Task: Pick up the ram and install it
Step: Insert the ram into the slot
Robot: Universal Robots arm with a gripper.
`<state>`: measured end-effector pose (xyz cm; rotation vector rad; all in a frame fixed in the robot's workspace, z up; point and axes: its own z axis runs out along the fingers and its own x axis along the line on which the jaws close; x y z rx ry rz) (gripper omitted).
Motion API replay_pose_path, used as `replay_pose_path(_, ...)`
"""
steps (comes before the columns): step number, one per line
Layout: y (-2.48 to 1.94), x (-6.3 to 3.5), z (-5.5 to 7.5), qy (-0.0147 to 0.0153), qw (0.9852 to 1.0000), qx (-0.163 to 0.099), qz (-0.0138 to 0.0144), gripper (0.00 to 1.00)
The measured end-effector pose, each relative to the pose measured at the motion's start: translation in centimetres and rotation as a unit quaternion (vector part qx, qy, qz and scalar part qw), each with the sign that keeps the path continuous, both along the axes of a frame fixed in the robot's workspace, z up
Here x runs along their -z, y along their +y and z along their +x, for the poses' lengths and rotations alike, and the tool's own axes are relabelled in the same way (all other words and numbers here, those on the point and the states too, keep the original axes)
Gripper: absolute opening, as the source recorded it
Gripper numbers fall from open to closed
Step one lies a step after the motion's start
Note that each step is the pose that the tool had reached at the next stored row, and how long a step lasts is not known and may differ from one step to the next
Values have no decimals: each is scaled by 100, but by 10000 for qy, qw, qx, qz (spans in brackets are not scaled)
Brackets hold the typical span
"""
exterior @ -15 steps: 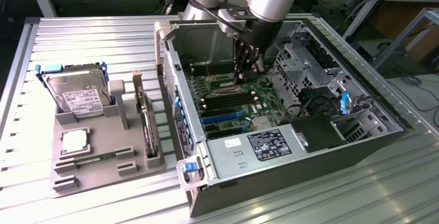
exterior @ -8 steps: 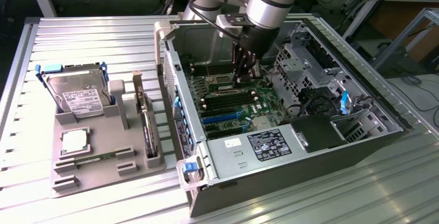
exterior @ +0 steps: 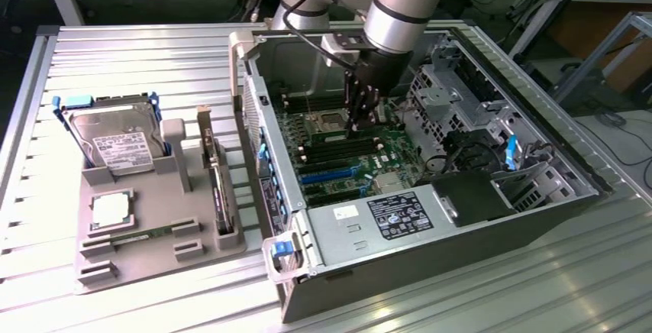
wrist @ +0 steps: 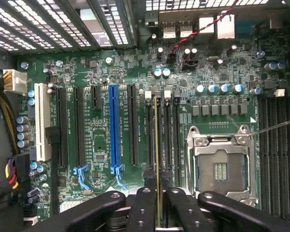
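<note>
Hand: my gripper point(wrist: 158, 212) is pinched onto the ram point(wrist: 158, 145), one finger on each flat face.
Where the ram is: inside the open computer case point(exterior: 459, 218), held on edge just over the motherboard point(wrist: 101, 159), in the bank of memory slots point(wrist: 149, 130) beside the empty processor socket point(wrist: 221, 166).
Done: the pick-up. The ram is in my grip and lined up lengthwise with the slots.
Left: the seating. I cannot tell whether the bottom edge is touching a slot, and I judge it not yet pushed home; letting go is also to come.
Alignment: from the wrist view the ram runs parallel to the black slots on either side of it, with no obvious skew.
Close by: the long blue slot point(wrist: 113, 125) and black card slots lie a little apart; a red-and-black wire point(wrist: 198, 31) sits well clear.
In the way: nothing lies across the slots that I can see; the case walls and drive cage point(exterior: 448, 96) hem the arm in.
Outside the case: a tray point(exterior: 153, 260) holds a hard drive point(exterior: 117, 146), an expansion card point(exterior: 217, 188) and a processor chip point(exterior: 110, 209).
</note>
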<state>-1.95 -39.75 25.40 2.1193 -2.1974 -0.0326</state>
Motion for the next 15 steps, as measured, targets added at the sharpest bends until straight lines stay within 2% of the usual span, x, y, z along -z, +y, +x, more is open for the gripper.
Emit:
replay_pose_path(4, 0, 27, -4, -4, 10000, 0, 0, 15)
replay_pose_path(7, 0, 99, -4, -5, 10000, 0, 0, 15)
replay_pose_path(15, -20, 145, -10, -5, 10000, 0, -1, 15)
